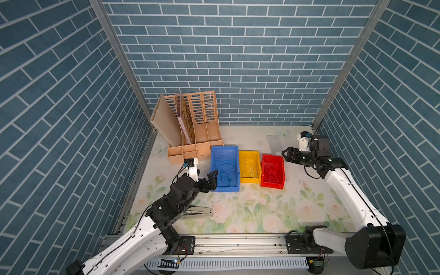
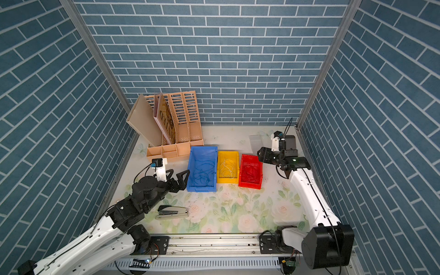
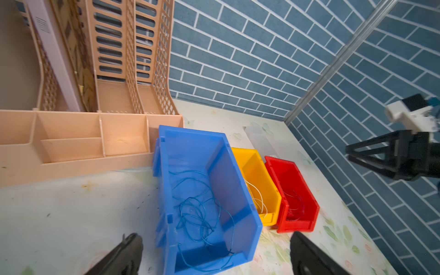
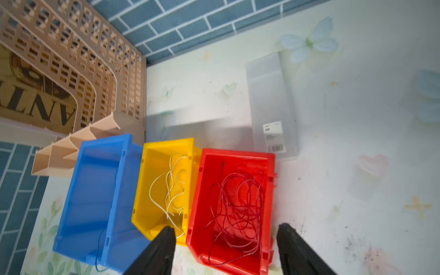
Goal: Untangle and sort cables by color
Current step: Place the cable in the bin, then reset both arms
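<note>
The cables lie sorted in 3 bins set side by side across the flowered tabletop [image 1: 250, 209]. The blue cables [image 1: 225, 175] loop loosely in the blue bin [image 1: 223, 149]. The whitish cables [image 1: 248, 167] are in the yellow bin [image 1: 248, 153] in the middle, and the red cables [image 1: 271, 172] are bunched in the red bin [image 1: 273, 157].

The left pincer [image 2: 179, 173] sits just beside the blue bin's left wall, toward its near end. Its jaws are spread wide with nothing between them. The blue cables are inside the bin, just to its right and apart from its fingers.

The right pincer [image 1: 285, 155] hangs by the far right corner of the red bin, jaws well apart and empty. In its wrist view the red tangle lies below and between its 2 black fingers [image 4: 164, 247], not touching them.

A stapler [image 2: 172, 212] lies on the tabletop near the left arm, and a beige file rack [image 1: 197, 119] stands behind the blue bin.
</note>
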`<state>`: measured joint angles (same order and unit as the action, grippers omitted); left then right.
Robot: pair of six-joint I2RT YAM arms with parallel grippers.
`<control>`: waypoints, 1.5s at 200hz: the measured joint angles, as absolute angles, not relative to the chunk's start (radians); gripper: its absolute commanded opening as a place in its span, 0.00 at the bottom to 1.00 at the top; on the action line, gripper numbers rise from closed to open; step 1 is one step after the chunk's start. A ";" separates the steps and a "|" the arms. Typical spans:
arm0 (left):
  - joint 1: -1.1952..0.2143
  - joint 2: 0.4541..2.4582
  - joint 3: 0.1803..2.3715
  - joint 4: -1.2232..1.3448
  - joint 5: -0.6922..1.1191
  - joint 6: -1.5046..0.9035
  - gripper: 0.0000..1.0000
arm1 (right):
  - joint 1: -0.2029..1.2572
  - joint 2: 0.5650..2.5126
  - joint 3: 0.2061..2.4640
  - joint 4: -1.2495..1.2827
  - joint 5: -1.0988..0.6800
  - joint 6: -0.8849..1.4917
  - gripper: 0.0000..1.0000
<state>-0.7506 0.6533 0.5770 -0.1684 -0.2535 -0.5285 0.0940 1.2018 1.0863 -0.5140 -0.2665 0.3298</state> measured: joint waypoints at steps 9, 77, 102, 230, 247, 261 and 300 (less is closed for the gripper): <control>-0.743 0.659 0.585 -0.178 -0.272 -0.516 1.00 | 0.055 1.202 1.089 -0.493 -0.274 0.326 0.71; -0.528 0.789 0.597 -0.186 -0.239 -0.427 1.00 | -0.171 1.186 0.853 -0.127 -0.329 0.339 0.76; -0.431 0.846 0.612 -0.175 -0.180 -0.398 1.00 | -0.171 1.134 0.680 0.071 -0.308 0.339 0.79; -0.075 0.854 0.534 0.085 0.078 -0.251 1.00 | -0.173 1.214 0.342 0.718 -0.253 0.152 0.82; -0.047 0.869 0.485 0.160 0.090 -0.234 0.99 | -0.173 1.287 0.317 0.804 -0.258 0.152 0.82; -0.022 0.882 0.434 0.220 0.094 -0.220 1.00 | -0.173 1.325 0.289 0.873 -0.264 0.152 0.82; 0.010 0.962 0.326 0.418 0.097 -0.153 1.00 | -0.173 1.409 0.239 1.053 -0.277 0.150 0.82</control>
<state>0.0101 0.9615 0.3260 0.4179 0.0967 -0.1528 -0.1730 1.4090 0.2394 1.0534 -0.2771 0.1501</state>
